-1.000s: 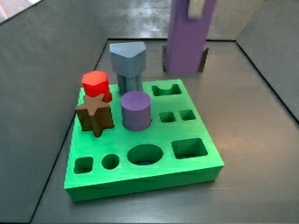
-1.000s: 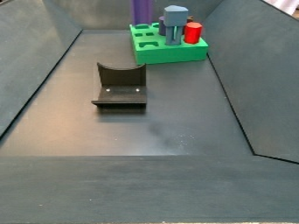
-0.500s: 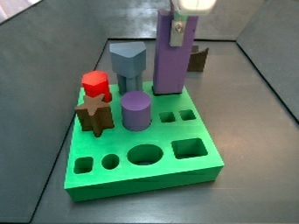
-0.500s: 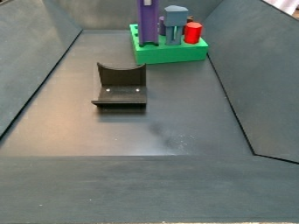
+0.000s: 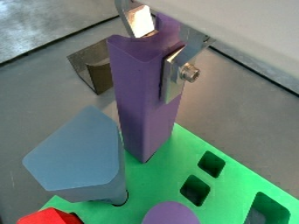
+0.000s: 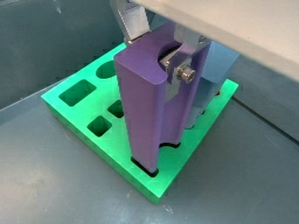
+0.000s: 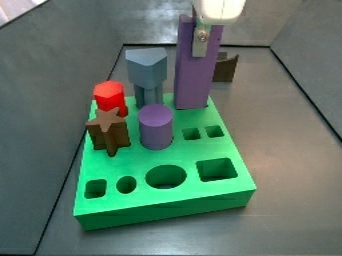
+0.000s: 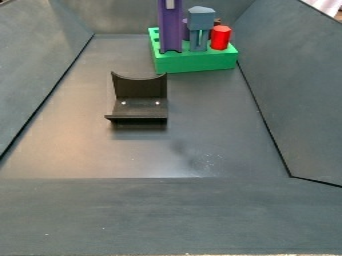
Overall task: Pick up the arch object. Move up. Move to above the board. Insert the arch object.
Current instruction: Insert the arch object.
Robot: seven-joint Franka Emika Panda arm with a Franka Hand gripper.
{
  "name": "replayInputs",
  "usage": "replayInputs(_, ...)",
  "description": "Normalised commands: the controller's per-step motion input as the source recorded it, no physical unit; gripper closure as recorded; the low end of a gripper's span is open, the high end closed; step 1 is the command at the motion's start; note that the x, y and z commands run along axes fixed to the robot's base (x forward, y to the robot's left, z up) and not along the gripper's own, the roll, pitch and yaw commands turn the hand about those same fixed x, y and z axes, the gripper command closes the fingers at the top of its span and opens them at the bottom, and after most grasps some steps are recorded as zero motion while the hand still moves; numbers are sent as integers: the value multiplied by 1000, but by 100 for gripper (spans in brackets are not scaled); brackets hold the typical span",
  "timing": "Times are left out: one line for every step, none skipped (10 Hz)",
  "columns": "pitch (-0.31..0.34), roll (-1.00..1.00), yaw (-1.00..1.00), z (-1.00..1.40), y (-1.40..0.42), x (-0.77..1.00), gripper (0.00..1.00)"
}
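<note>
Your two-finger gripper (image 5: 162, 45) stands over the bright green thick board with shaped cut-out holes (image 7: 222, 190), its flat silver plates clamped on the upper part of the tall plain purple arch object (image 7: 193, 70). In both wrist views the plates (image 6: 177, 63) press against the flat side and the opposite grooved side of the purple prism (image 6: 152, 105), which stands upright with its foot down at the board's surface (image 6: 82, 109); you cannot tell from these views how far it has entered its hole.

In a side view, the prism rises at the board's 12 o'clock end, taller than every other peg. Just beside it, toward 10 o'clock, stands the grey-blue peg with a wide angular head (image 7: 146, 70). The red peg (image 7: 110, 96) and the dark brown star-shaped block (image 7: 108, 130) sit along the 9 o'clock edge, and the short purple cylinder (image 7: 156, 126) stands near the board's middle.

From the far side view, the board (image 8: 194, 60) lies at 12 o'clock on the dark floor, well apart from the dark L-shaped fixture (image 8: 136, 98) near the centre.
</note>
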Motion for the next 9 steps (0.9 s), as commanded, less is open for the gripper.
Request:
replayInputs(-20, -74, 17, -483, 3, 0, 100)
replayInputs(-11, -119, 0, -577, 71, 60, 100)
replayInputs(11, -66, 0, -491, 214, 269, 100)
replayInputs(0, -53, 0, -503, 269, 43, 100)
replayInputs(-74, -156, 0, -634, 126, 0, 100)
replayInputs(-93, -99, 0, -860, 0, 0, 100)
replayInputs(-100, -109, 0, -846, 0, -11, 100)
replayInputs(-77, -14, 0, -1000, -131, 0, 100)
replayInputs(-57, 0, 6, -1000, -131, 0, 100)
